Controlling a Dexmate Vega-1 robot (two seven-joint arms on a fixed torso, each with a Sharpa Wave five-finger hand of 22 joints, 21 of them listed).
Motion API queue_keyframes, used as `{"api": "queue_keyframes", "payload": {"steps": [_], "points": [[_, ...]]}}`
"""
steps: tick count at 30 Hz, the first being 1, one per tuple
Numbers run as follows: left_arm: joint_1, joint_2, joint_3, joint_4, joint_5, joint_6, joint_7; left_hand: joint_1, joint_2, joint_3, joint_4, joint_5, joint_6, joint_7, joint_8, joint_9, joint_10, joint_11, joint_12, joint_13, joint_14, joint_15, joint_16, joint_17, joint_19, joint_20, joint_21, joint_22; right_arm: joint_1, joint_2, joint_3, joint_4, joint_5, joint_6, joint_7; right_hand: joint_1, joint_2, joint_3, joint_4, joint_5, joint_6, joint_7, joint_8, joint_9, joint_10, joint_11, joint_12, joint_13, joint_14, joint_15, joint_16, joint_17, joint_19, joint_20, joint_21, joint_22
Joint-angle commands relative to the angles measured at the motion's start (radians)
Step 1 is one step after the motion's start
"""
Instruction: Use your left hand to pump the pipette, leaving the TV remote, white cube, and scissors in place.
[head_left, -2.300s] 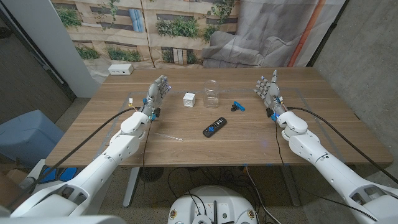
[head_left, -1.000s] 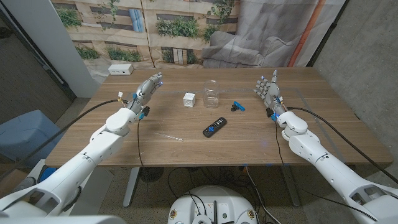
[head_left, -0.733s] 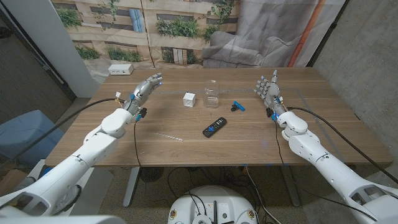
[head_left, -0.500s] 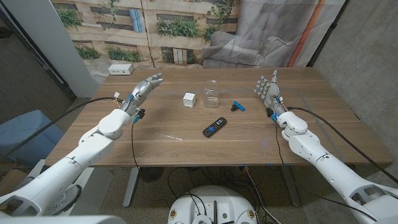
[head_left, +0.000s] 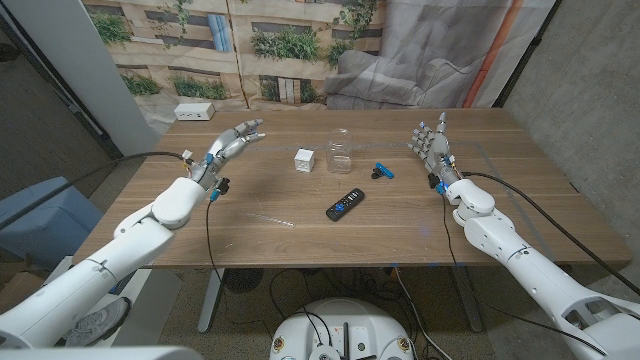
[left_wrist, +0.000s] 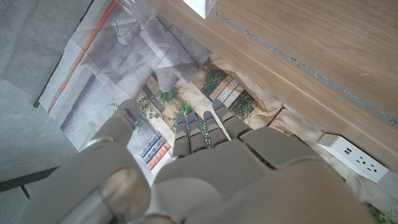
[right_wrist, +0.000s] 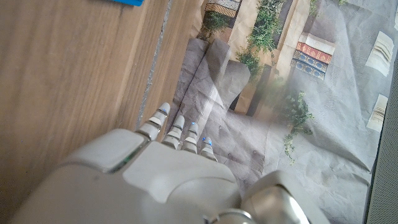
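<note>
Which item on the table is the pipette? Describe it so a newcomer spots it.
On the wooden table, start at the black TV remote near the middle and look toward the robot's left arm. The thin clear plastic pipette lies flat there on bare wood, apart from everything else. Unlike the white cube, clear jar and blue-handled scissors farther back, it is a faint see-through sliver.

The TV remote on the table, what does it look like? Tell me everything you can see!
The TV remote is a small, slim black bar, probably plastic, with tiny buttons and a speck of blue that are too small to make out. It lies flat on the wooden table, turned at a slant, near the middle. Nothing touches it: the clear bottle stands behind it, and the left hand and right hand hover far off to each side.
</note>
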Motion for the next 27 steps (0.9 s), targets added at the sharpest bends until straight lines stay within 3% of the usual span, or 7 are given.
{"api": "queue_keyframes", "payload": {"steps": [1, 6, 17, 27], "points": [[0.075, 0.077, -0.042, -0.109, 0.136, 0.064, 0.057, 0.031, -0.004, 0.004, -0.007, 0.007, 0.024, -0.007, 0.007, 0.004, 0.022, -0.005, 0.007, 0.003, 0.022, -0.039, 0.004, 0.003, 0.016, -0.013, 0.007, 0.002, 0.0, 0.0, 0.0, 0.0, 0.0, 0.0, 0.0, 0.0, 0.058, -0.007, 0.0, 0.006, 0.003, -0.009, 0.006, 0.004, 0.001, -0.004, 0.004, 0.005, -0.01, -0.079, 0.006, 0.004, 0.005, 0.002, 0.004, 0.005], [0.103, 0.119, -0.063, -0.153, 0.178, 0.07, 0.044, 0.07, -0.023, 0.0, -0.008, 0.008, 0.039, -0.029, 0.005, 0.005, 0.044, -0.016, 0.005, 0.003, 0.049, -0.054, 0.005, 0.003, 0.033, -0.016, 0.007, 0.002, 0.0, 0.0, 0.0, 0.0, 0.0, 0.0, 0.0, 0.0, 0.058, -0.007, 0.0, 0.006, 0.003, -0.01, 0.006, 0.004, 0.0, -0.004, 0.004, 0.006, -0.011, -0.079, 0.006, 0.004, 0.005, 0.002, 0.004, 0.005], [0.166, 0.19, -0.113, -0.2, 0.279, 0.039, 0.029, 0.126, -0.054, -0.01, -0.006, 0.006, 0.062, -0.04, 0.004, 0.005, 0.08, -0.034, 0.005, 0.004, 0.084, -0.068, 0.004, 0.004, 0.059, -0.014, 0.009, 0.004, 0.0, 0.0, 0.0, 0.001, 0.0, 0.0, 0.0, 0.0, 0.058, -0.007, 0.001, 0.006, 0.003, -0.01, 0.006, 0.004, 0.0, -0.004, 0.003, 0.005, -0.01, -0.079, 0.006, 0.004, 0.005, 0.002, 0.004, 0.005], [0.206, 0.236, -0.141, -0.225, 0.494, -0.022, 0.079, 0.151, -0.078, -0.023, -0.005, 0.003, 0.07, -0.055, 0.003, 0.006, 0.082, -0.046, -0.003, 0.004, 0.092, -0.082, 0.0, 0.004, 0.053, -0.017, 0.002, 0.004, 0.0, 0.0, 0.0, 0.001, 0.0, 0.001, 0.001, 0.0, 0.058, -0.007, 0.0, 0.006, 0.004, -0.01, 0.007, 0.004, -0.001, -0.005, 0.003, 0.006, -0.01, -0.079, 0.006, 0.004, 0.005, 0.002, 0.004, 0.005]]}}
